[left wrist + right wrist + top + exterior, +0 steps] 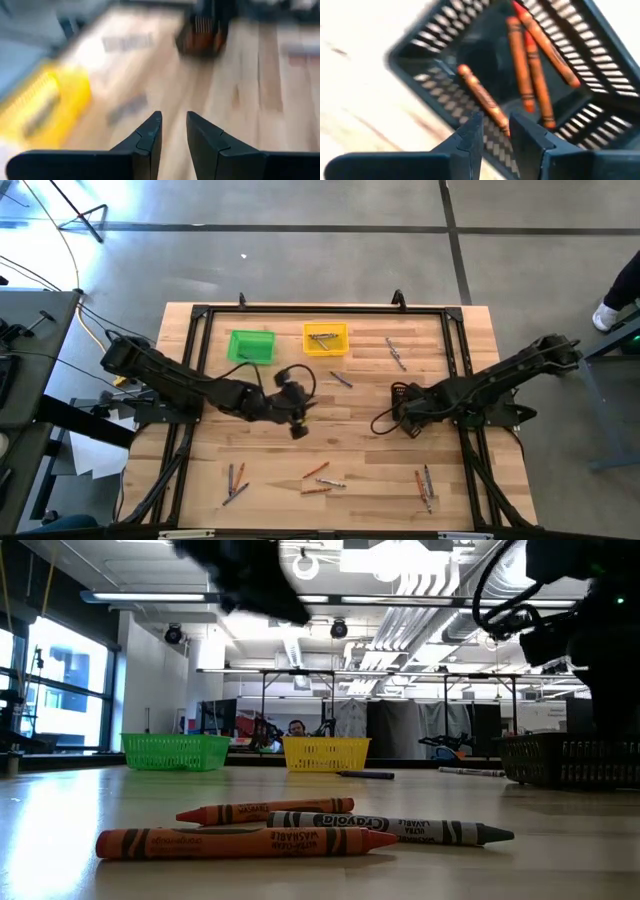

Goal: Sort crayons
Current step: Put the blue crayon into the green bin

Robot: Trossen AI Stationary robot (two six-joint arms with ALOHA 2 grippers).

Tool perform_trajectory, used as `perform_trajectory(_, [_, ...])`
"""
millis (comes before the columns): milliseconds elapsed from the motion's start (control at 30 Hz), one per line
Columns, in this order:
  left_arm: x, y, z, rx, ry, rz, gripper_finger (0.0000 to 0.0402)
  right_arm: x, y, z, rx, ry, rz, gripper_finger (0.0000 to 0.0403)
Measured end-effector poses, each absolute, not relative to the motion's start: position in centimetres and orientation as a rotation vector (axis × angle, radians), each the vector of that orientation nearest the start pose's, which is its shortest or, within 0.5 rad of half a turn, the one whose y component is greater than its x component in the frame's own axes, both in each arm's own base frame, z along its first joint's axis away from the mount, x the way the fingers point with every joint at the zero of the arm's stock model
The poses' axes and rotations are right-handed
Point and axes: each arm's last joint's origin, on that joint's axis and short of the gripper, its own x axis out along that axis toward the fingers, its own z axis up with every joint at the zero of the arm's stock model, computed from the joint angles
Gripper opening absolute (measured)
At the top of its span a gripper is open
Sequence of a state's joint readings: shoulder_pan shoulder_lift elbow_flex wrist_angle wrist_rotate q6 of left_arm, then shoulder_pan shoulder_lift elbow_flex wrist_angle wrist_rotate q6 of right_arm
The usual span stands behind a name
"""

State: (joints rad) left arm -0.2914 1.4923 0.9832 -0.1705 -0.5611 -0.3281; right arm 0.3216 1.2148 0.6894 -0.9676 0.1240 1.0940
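Note:
My right gripper (495, 125) points down over the black bin (400, 396), fingers apart. Under its fingertips an orange crayon (480, 97) lies slanted on the bin's near wall, and three more orange crayons (532, 65) lie on the bin's floor. My left gripper (174, 125) hangs open and empty above mid-table (297, 418), tilted down. Loose crayons lie in groups near the front edge (235, 480) (320, 477) (424, 485) and farther back (396, 352) (342, 379). In the low view, two orange crayons and a grey one (300, 825) lie side by side close up.
A green bin (251, 346) and a yellow bin (326, 338) holding grey crayons stand at the table's far side. A black frame (320, 310) borders the wooden table. A person's shoe (605, 315) shows on the floor at the right.

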Motion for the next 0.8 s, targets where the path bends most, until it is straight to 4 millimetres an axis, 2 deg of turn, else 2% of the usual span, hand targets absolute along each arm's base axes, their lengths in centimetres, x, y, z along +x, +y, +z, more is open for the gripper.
perform_trajectory(133, [28.2,-8.1,23.8,-0.206,0.752,0.324,0.0078,18.3,5.6,20.6,0.528,1.264,-0.559,0.0083])
perform_trajectory(300, [25.7,-9.6,23.0,-0.443,1.004,0.274,0.0078,20.9,6.1,24.4,0.458,1.025,-0.444,0.0083])
perform_trajectory(400, [24.1,-10.7,22.4,-0.54,1.176,0.296,0.0078,22.3,6.6,25.5,0.407,0.892,-0.309,0.0083])
perform_trajectory(567, [22.0,-12.6,21.8,-0.607,1.311,0.389,0.0078,23.7,7.1,25.8,0.38,0.788,-0.127,0.0083])
perform_trajectory(800, [20.7,-15.1,21.1,-0.675,1.332,0.458,0.0078,24.7,7.0,25.1,0.349,0.808,-0.084,0.0083])
